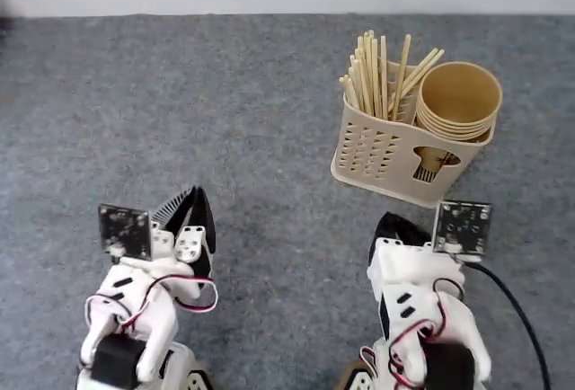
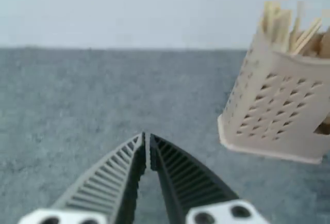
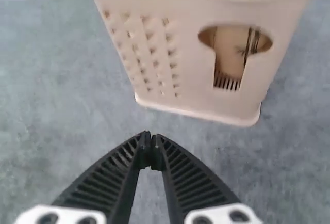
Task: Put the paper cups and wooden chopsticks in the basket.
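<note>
**Both pincers shut and empty; cups and chopsticks in the basket**

The left pincer point(image 2: 146, 140) is closed. Its ribbed black jaws meet at the tips with only a thin slit between them, and they grip nothing. It hangs low over the grey mat point(image 1: 225, 93), pointing forward.

The right pincer point(image 3: 149, 137) is also closed tip to tip and holds nothing. In the high view it sits beside the left one, well apart from it, and also points forward.

The beige basket point(image 3: 170, 53) stands upright on the mat directly ahead of the right pincer, near it but not touching. From the left pincer, the basket is ahead and off to the right, well apart.

The basket wall facing the right pincer has rows of small slots and a keyhole-shaped cutout. Part of a cup and a few sticks can be seen through the cutout.

The chopsticks point(image 1: 377, 71) stand as a bundle in the compartment nearer the left pincer's side. Most are upright, and a few lean towards the cups point(image 1: 460, 93).

The cups are nested in one stack, mouth up, in the compartment on the far side from the left pincer.
</note>
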Controlling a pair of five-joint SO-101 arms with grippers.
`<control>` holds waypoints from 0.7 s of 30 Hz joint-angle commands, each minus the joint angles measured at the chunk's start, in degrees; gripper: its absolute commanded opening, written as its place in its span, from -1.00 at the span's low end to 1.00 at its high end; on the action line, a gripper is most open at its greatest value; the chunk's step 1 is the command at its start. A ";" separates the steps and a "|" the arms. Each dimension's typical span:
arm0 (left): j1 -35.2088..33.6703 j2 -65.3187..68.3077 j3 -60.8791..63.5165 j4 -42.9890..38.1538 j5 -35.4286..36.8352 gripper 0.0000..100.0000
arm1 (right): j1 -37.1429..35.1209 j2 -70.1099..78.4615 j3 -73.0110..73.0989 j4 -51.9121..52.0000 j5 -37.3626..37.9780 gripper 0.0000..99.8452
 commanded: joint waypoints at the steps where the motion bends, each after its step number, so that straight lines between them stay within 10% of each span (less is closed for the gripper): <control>1: -1.67 -1.41 5.85 -1.58 -0.79 -0.97 | -0.84 -0.40 3.96 -1.19 -0.44 -0.98; 21: -2.20 -1.41 14.20 13.89 -0.62 -0.97 | -0.31 -0.31 21.54 1.98 -0.18 -0.98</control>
